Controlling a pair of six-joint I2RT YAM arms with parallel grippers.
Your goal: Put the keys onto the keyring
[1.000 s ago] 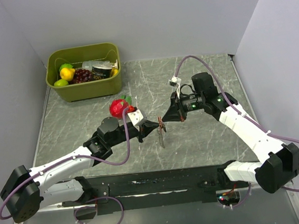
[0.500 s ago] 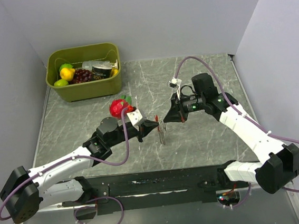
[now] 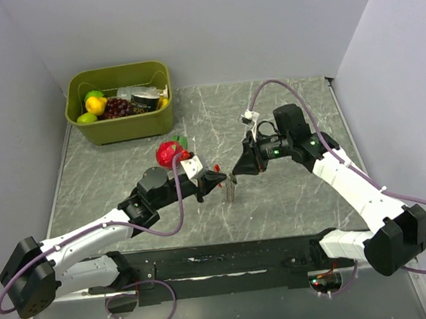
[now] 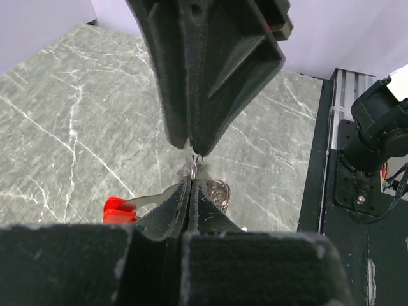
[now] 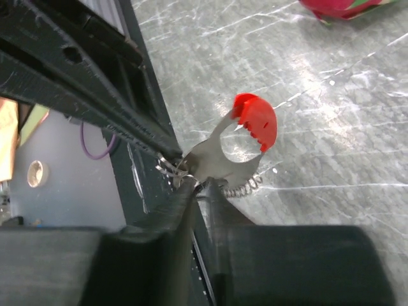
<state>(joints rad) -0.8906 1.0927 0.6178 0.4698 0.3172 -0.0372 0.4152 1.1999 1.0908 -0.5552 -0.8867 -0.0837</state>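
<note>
My left gripper (image 3: pixel 219 178) and right gripper (image 3: pixel 235 170) meet tip to tip above the middle of the table, the left shut, the right slightly open. Between the tips sits the keyring (image 5: pixel 220 156): a curved silvery plate with a bright-red fob end (image 5: pixel 256 120) and a coiled wire ring (image 5: pixel 243 186). In the left wrist view the red fob (image 4: pixel 118 209) sticks out left of my shut left gripper (image 4: pixel 191 183) and the ring (image 4: pixel 220 191) shows to its right. My right gripper (image 5: pixel 199 186) is opening at the metal beside the coil. A grey metal piece (image 3: pixel 231 190) hangs under the tips; I cannot tell whether it is a key.
A red dragon fruit toy (image 3: pixel 171 153) lies just behind the left wrist. An olive bin (image 3: pixel 123 124) with toy fruit and a can stands at the back left. The black rail (image 3: pixel 230 259) runs along the near edge.
The right gripper has moved a little left, closer to the left gripper's tip. The hanging metal piece now shows shorter and the red fob has swung up to the left.
</note>
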